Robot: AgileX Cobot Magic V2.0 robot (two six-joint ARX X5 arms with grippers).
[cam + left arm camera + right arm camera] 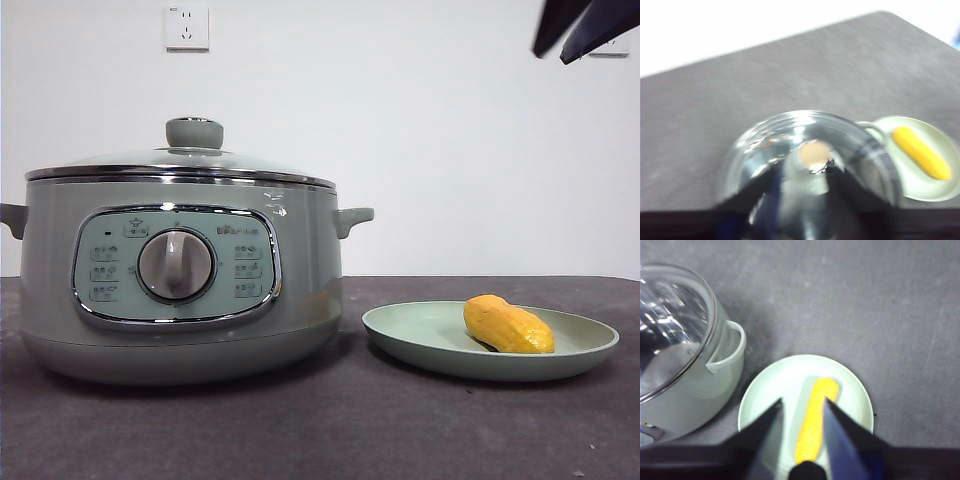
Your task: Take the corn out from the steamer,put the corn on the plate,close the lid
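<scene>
Right claw open above corn, lid closed

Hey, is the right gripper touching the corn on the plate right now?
Apart. The front view shows the right gripper high at the top corner, with bare wall between it and the corn lying on the plate.

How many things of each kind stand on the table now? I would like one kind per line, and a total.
Steamer: 1
Lid, on the steamer: 1
Plate: 1
Corn, lying on the plate: 1
Total: 4
</scene>
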